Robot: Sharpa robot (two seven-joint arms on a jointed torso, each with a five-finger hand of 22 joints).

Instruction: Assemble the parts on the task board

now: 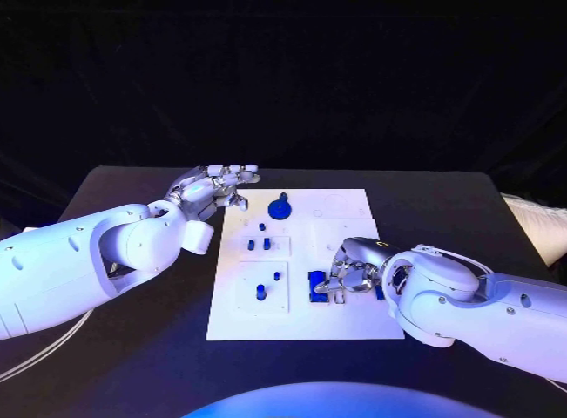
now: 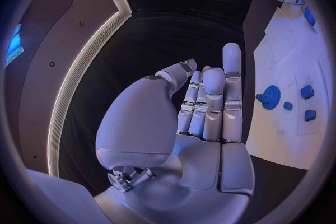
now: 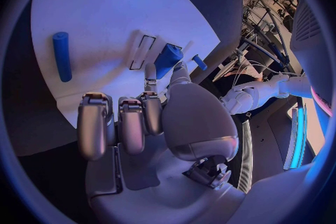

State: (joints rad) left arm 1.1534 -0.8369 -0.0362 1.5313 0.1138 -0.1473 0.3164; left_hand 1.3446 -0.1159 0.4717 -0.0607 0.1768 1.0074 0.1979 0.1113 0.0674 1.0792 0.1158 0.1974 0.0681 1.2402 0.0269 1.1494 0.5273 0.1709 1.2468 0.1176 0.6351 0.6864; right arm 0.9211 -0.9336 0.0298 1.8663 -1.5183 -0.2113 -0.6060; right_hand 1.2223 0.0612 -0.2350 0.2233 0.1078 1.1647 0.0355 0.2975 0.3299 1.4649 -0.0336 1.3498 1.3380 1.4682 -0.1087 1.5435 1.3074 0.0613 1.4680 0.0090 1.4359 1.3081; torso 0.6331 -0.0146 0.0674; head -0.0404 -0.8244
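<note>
The white task board [image 1: 359, 326] lies in the middle of the black table. My right hand [image 1: 354, 272] hovers over the board's right half, thumb and a fingertip [image 3: 150, 74] above a blue block [image 3: 168, 59] next to a rectangular slot [image 3: 142, 50]. In the head view that block [image 1: 317, 286] stands just left of the fingers. A blue rod [image 3: 61, 56] lies flat on the board nearby. My left hand [image 1: 214, 186] hovers off the board's far left corner, its fingers [image 2: 210, 103] straight and holding nothing. A blue gear [image 1: 280, 210] sits at the board's far end.
Small blue pieces [image 1: 266, 244] stand in the board's left recesses, with others [image 1: 268, 288] nearer me. In the left wrist view the gear [image 2: 269, 93] and blue blocks [image 2: 307, 91] lie on the board. Bare black table [image 1: 447, 209] surrounds the board.
</note>
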